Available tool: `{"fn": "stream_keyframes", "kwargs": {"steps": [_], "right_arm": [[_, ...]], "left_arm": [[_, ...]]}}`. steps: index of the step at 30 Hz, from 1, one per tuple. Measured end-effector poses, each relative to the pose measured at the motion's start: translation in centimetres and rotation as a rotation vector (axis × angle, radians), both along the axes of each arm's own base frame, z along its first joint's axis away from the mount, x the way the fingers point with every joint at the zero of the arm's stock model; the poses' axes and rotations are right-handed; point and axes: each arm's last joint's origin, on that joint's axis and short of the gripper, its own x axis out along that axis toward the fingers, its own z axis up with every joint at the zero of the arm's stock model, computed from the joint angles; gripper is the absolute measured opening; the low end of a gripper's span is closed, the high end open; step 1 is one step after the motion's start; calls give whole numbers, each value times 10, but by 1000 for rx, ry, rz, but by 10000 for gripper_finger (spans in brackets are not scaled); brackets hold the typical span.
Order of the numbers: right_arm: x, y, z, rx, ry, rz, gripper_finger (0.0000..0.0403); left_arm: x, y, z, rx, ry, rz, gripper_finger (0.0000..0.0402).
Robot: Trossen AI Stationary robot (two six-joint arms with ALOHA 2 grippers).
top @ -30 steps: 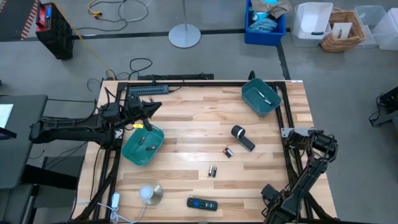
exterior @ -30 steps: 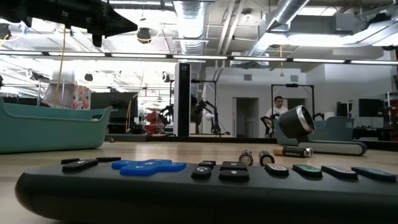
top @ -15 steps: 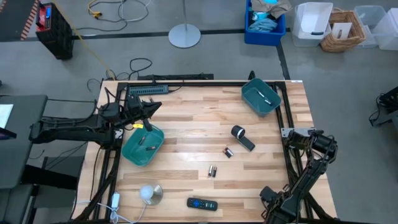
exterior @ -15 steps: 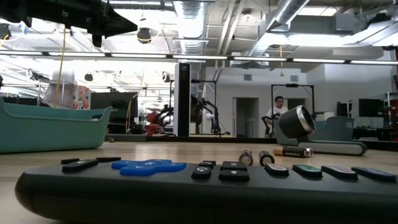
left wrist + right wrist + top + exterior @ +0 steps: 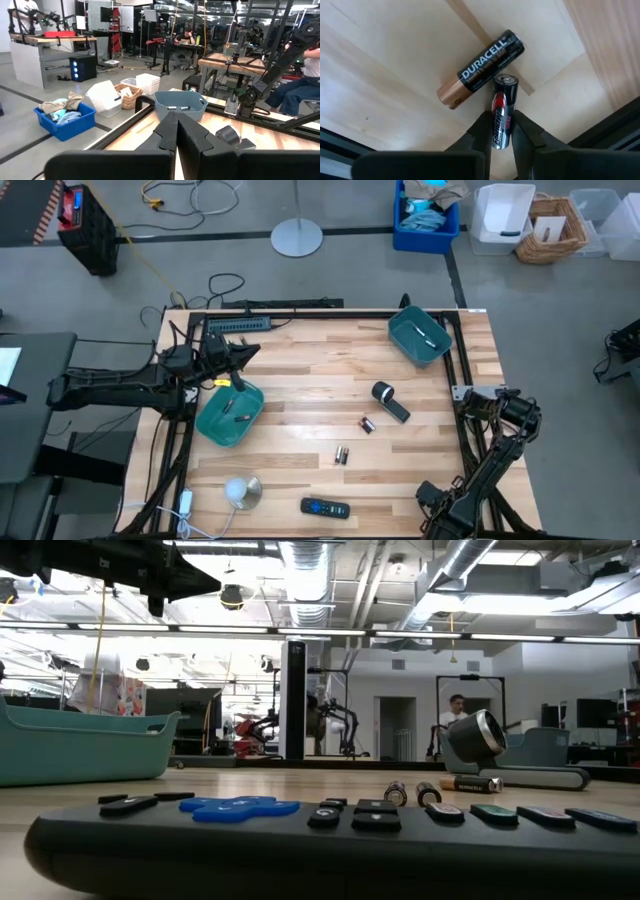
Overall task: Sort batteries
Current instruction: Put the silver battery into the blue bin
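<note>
In the right wrist view, two batteries lie on the wood near the table's black frame: a copper-and-black one (image 5: pixel 481 68) and a black-and-red one (image 5: pixel 504 110). My right gripper (image 5: pixel 502 127), at the table's near right corner (image 5: pixel 434 492), points down and is shut on the black-and-red battery. Four more batteries (image 5: pixel 341 454) (image 5: pixel 367 424) lie mid-table. My left gripper (image 5: pixel 176 131) is shut and empty, held level over the left teal bin (image 5: pixel 229 415). My right gripper pinches the black-and-red battery between its two fingers (image 5: pixel 481 131), on its long sides near one end (image 5: pixel 501 134). The fingers come from above, pointing down, and lie across the battery. The battery lies flat on the wood, its other end beside the copper-and-black one.
A second teal bin (image 5: pixel 419 336) stands at the far right with a cell in it. A black cylinder with a white end (image 5: pixel 384 393) lies mid-table. A black remote (image 5: pixel 325 507) and a white-and-silver round thing (image 5: pixel 240 492) lie near the front edge.
</note>
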Motion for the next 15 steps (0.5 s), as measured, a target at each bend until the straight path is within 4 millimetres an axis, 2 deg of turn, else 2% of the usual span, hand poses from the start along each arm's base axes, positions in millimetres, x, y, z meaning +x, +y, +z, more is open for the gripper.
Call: {"fn": "stream_keyframes", "kwargs": {"steps": [15], "right_arm": [[0, -6, 1, -57, 22, -23, 55]], "left_arm": [[0, 0, -1, -10, 4, -1, 0]]}}
